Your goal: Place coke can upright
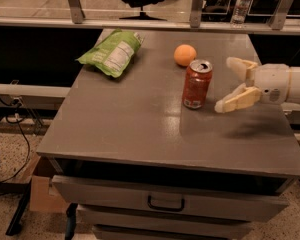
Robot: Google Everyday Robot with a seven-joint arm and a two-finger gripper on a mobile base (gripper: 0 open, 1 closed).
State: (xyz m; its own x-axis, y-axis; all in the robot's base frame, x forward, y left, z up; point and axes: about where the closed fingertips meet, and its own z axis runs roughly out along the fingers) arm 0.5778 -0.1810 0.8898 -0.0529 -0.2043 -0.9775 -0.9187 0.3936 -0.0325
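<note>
Only one camera view here, so here goes. The coke can (197,84) stands upright on the grey desk (130,124), a bit right of the middle. Its silver top with the opening faces up and the white label patch sits low on the side facing the camera.

The gripper (226,85) comes in from the right edge of the frame and sits at the can's 3 o'clock, just beside it. Its two pale fingers are spread wide with nothing between them. The near fingertip (221,106) is down by the can's base with a thin gap showing, and the far one is up around rim height. So the can is on its own, nothing's holding it.

At the can's 11 o'clock there's a round orange (185,55), close but not touching. Way over at 10 o'clock a green snack bag (111,52) lies flat near the desk's far left corner. A clear water bottle (241,4) stands behind the railing at about 1 o'clock. Below the desk top, a drawer with a dark handle (165,204) faces the camera.
</note>
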